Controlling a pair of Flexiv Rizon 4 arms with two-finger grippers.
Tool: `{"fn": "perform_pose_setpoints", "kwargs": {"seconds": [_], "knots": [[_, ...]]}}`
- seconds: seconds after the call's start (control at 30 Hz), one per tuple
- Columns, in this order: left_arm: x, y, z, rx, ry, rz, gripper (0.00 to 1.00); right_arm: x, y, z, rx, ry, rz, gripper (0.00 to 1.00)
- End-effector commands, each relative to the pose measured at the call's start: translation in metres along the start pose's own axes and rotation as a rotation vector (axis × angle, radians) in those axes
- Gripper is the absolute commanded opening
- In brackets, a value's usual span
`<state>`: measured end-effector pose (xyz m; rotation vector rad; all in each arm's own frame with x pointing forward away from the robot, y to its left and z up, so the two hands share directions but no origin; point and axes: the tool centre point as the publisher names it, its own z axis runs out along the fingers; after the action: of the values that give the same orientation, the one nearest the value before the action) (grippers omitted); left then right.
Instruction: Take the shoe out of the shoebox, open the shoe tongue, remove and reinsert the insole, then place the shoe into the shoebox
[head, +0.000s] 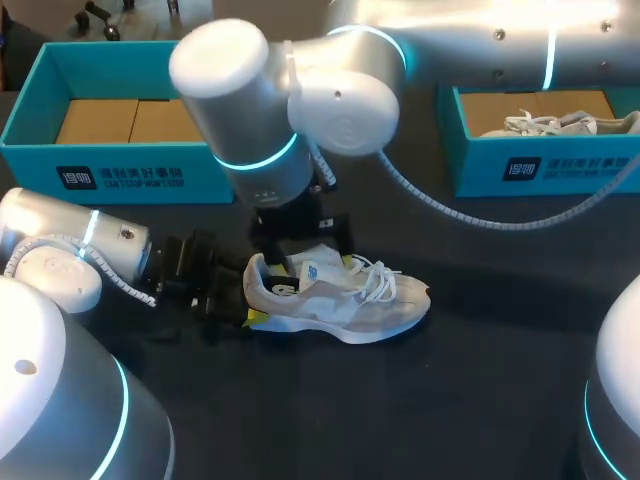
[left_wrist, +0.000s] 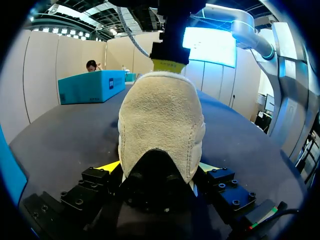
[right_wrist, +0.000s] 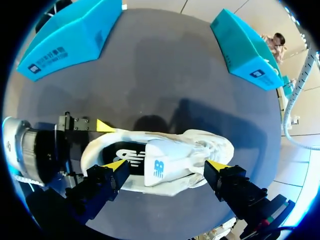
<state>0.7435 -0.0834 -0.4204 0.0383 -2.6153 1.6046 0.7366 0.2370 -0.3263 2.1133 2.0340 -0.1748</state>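
A cream and white shoe (head: 335, 298) lies on its sole on the dark table, toe pointing right. My left gripper (head: 243, 302) comes in low from the left and is shut on the shoe's heel (left_wrist: 161, 120), one yellow fingertip (left_wrist: 109, 166) pressed against each side. My right gripper (right_wrist: 166, 167) hangs open just above the shoe, one fingertip (right_wrist: 116, 166) over the heel opening and the other beside the laces. The black insole (right_wrist: 125, 154) shows inside the shoe, and the tongue (right_wrist: 159, 169) stands raised. An empty teal shoebox (head: 112, 165) sits at the back left.
A second teal box (head: 545, 165) at the back right holds another light shoe (head: 560, 122). My right arm (head: 300, 100) reaches across the middle of the table above the shoe. Bare dark tabletop (head: 400, 410) lies in front of the shoe.
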Motion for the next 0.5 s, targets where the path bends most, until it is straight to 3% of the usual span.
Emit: {"fn": "perform_pose_setpoints", "kwargs": {"seconds": [0.03,0.5], "knots": [[0.000,0.000,-0.001,-0.002,0.001,0.000,0.00,0.003,-0.002,0.009,0.013,-0.012,0.009,1.00],[0.000,0.000,-0.001,-0.002,0.001,0.000,0.00,0.008,-0.007,0.028,0.033,-0.090,0.055,1.00]]}}
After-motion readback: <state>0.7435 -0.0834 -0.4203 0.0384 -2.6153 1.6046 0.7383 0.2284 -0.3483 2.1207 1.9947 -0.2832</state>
